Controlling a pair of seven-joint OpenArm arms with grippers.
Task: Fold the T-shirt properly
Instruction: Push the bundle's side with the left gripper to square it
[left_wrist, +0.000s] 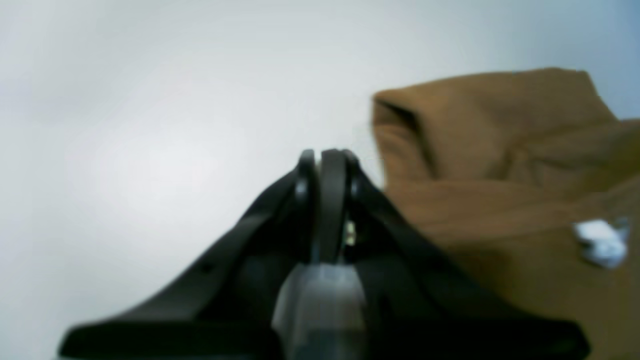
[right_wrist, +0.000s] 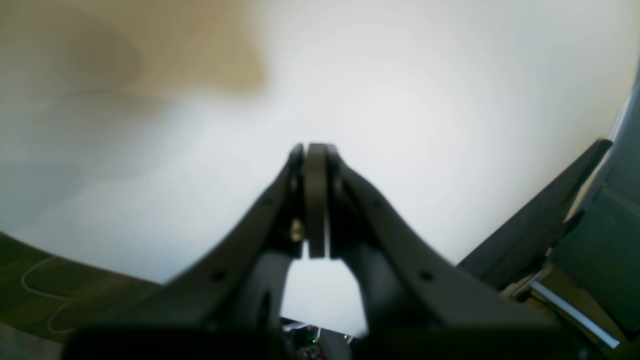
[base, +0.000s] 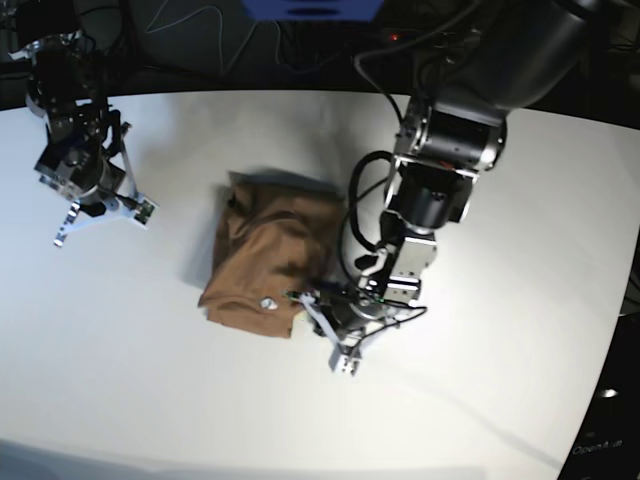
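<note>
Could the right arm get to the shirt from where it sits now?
Probably yes. Bare table lies between the right gripper and the shirt, nothing in the way, though it sits well apart and is shut.

Both wrist views are blurry. The T-shirt (left_wrist: 505, 165) runs off the right edge, and the small white tag (left_wrist: 600, 242) on it is too fuzzy to read.

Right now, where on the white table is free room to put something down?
The white table is bare along the near edge and on the far right. Bare surface also lies between the folded tan-brown cotton T-shirt and the right gripper. It is crowded where the left gripper sits by the shirt's corner.
</note>
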